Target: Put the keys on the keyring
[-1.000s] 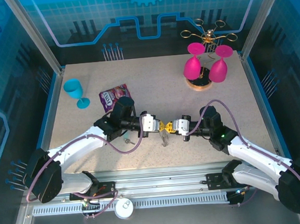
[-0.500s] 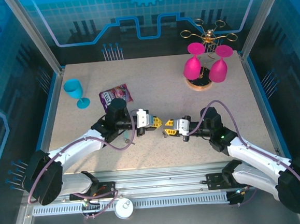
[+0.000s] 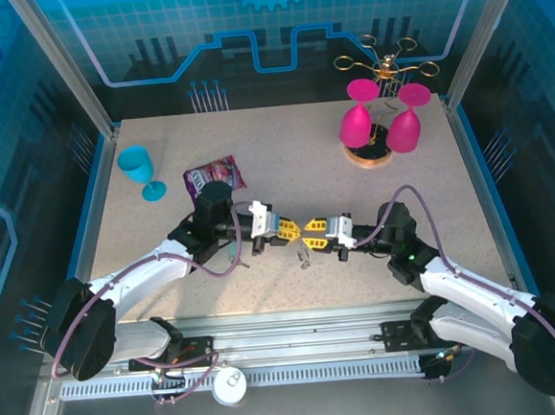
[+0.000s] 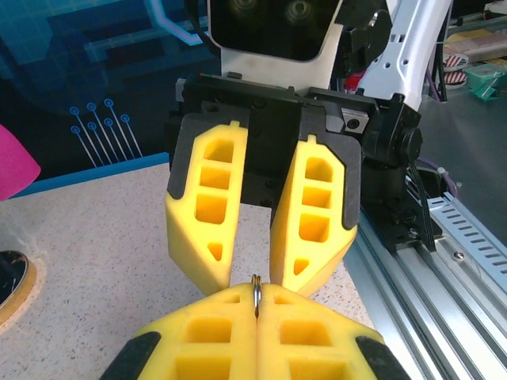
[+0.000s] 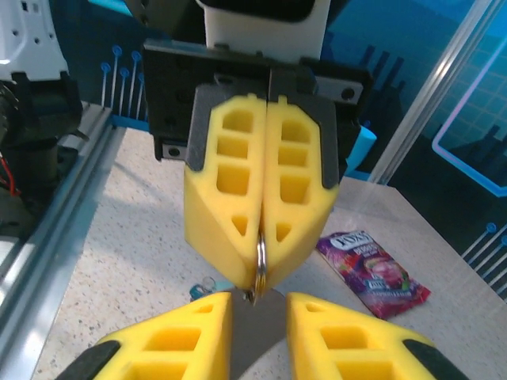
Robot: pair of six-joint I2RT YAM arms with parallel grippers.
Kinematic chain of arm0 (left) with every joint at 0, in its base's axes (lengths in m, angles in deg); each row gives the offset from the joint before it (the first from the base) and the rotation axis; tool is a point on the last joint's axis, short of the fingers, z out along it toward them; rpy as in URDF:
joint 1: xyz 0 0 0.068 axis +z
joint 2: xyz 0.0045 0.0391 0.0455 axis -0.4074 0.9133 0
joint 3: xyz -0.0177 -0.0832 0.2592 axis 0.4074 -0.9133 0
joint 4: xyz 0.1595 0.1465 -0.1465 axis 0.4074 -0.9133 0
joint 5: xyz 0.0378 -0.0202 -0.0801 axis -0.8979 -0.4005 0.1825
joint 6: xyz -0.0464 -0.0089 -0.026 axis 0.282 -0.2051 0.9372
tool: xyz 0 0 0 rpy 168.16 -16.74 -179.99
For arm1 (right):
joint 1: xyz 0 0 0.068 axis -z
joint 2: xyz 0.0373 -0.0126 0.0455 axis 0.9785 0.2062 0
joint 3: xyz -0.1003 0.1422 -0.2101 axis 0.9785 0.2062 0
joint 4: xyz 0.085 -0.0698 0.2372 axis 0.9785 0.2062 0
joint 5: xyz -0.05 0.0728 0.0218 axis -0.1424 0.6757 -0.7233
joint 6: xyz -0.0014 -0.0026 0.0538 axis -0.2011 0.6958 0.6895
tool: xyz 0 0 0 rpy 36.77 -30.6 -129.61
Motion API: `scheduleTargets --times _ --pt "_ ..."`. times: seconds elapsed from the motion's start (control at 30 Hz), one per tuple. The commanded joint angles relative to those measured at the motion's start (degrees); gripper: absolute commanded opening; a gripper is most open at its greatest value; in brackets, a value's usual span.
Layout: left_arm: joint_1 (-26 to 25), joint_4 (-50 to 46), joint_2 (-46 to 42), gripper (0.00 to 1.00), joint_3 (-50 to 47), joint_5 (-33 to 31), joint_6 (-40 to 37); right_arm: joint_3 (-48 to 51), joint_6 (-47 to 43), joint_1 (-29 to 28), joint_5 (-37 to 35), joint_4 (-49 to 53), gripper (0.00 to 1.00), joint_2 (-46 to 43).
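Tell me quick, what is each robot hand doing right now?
Left end effector: shut, pinching a thin metal ring.
Right end effector: open, gripping nothing.

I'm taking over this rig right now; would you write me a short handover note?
Left gripper: shut, pinching the thin metal keyring, held above the table.
Right gripper: open, tips right at the ring, nothing visibly held.
Keys: small silvery bits just below the grippers in the top view; too small to tell whether threaded.
Done: ring gripped and presented. Left: get the keys onto it, then confirm.
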Motion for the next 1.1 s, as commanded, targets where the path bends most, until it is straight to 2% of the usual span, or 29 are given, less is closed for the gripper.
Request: scheduleTargets --times 0.0,0.27,0.43,0.67,1.07 --pt "0.53 3.29 -1.82 0.00 -0.48 3.24 0.74 0.31 3.55 0.35 4.92 -5.71 0.26 1.04" --pt "0.45 6.38 -1.87 0.00 -0.78 3.61 3.49 -0.50 4.09 0.04 4.57 -6.89 0.15 2.88" --pt "0.45 5.77 -1.99 0.00 -0.79 3.31 4.04 -1.01 4.54 -0.14 4.47 -7.07 0.00 3.26" --pt "1.10 -2.61 -4.16 0.14 -0.56 -2.63 0.12 -1.05 3.61 -0.19 2.00 -3.10 0.00 1.29" --pt "1.17 -12.73 -4.04 0.21 1.80 -4.43 -5.12 -2.23 3.42 -0.28 1.64 -0.97 0.00 0.80"
